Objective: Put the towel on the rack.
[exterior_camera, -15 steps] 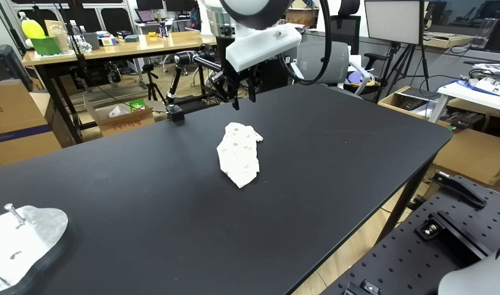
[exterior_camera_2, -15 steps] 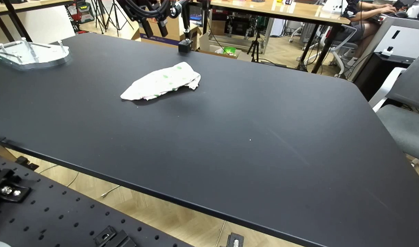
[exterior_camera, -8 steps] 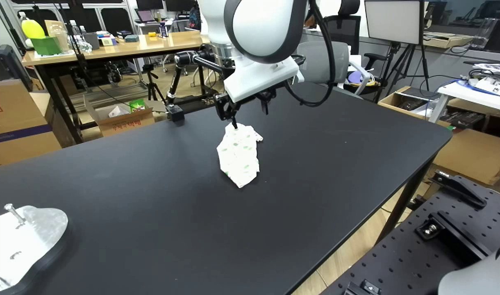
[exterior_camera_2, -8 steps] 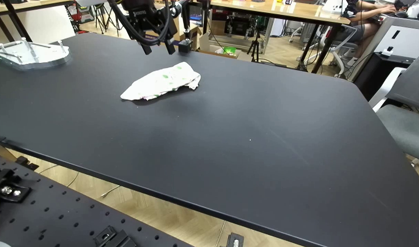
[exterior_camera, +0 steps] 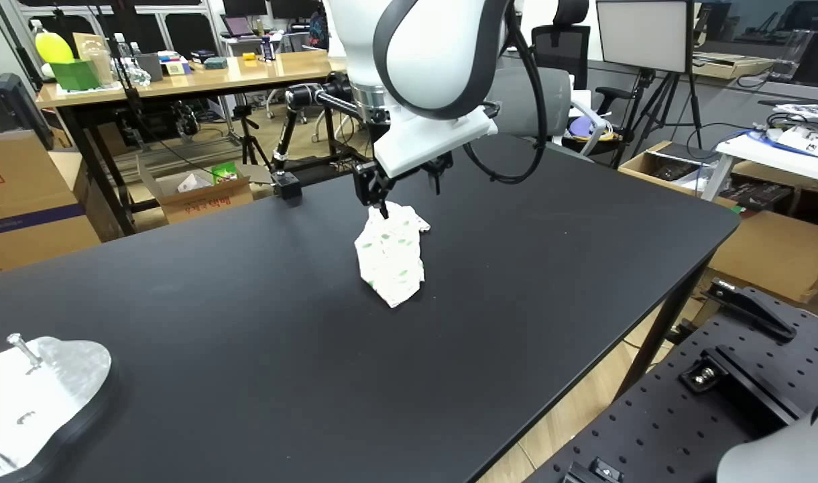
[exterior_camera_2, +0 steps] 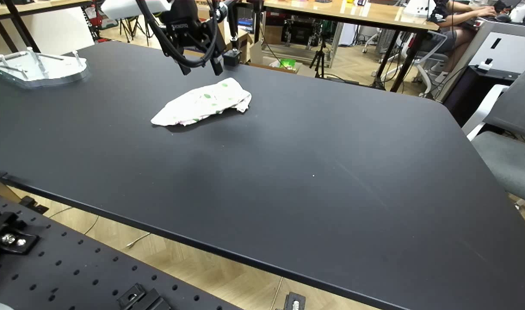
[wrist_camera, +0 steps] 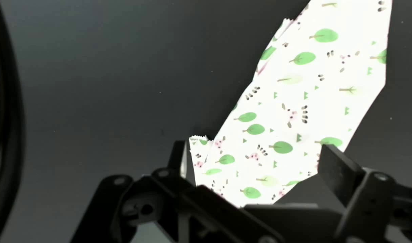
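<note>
Your towel (wrist_camera: 293,101) lies folded on the matte black desk (exterior_camera_2: 314,206), closer to the edge opposite the pegboard (exterior_camera_2: 86,260): a long white cloth tapering to a point, printed with green trees and pink animal faces, one flap showing a scalloped hem. Your gripper (exterior_camera_2: 201,71) hangs over its blunt end with the jaws apart. The rack (exterior_camera_2: 58,69), a pale slab with upright pegs, sits along a short edge; a black stand (exterior_camera: 287,137) rises from the far edge, near the gripper, and in an exterior view a cable (exterior_camera_2: 193,63) loops across it. The gripper reads "ROBOTIQ"; red print on a cardboard box (exterior_camera: 208,204) is blurred.
</note>
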